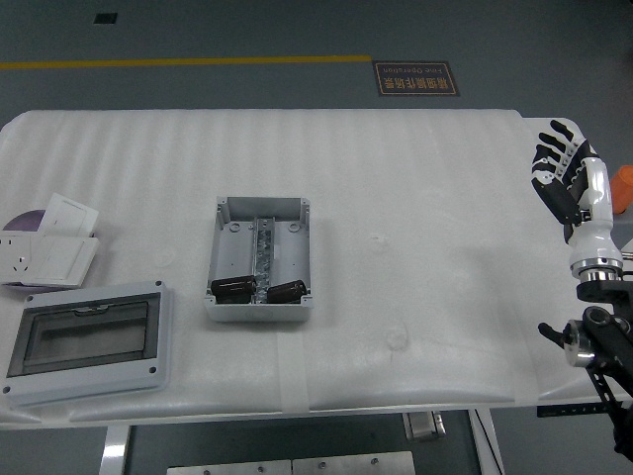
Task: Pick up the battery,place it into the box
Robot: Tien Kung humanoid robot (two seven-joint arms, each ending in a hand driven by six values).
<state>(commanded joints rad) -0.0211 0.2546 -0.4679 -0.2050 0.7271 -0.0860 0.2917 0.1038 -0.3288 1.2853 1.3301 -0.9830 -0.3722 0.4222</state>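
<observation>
The tabletop (396, 198) is covered in a white, faintly ribbed foam sheet, and a pale strip of tape crosses its near edge below the box. Beyond the far edge lies a dark grey floor with a yellow line (188, 62) running across it and a dark floor sign (415, 77) with print too small to read.

Left of the middle sits the open grey box (259, 257), a shallow enclosure with a metal rail running down its centre. Two dark batteries lie inside at its near end, one on each side of the rail: the left battery (233, 288) and the right battery (286, 290).

At the near left corner rests a grey cover with a clear window (84, 341), lying flat, apart from the box. Farther back at the left edge lie a white wall socket (45, 259), a white card (67, 215) partly over it, and a purple disc (22, 221) peeking from beneath.

The right robot hand (569, 178) is at the right edge of the tabletop, raised on its white forearm, its black-tipped fingers spread and holding nothing. An orange object (624, 183) shows just beside it at the picture's edge.
</observation>
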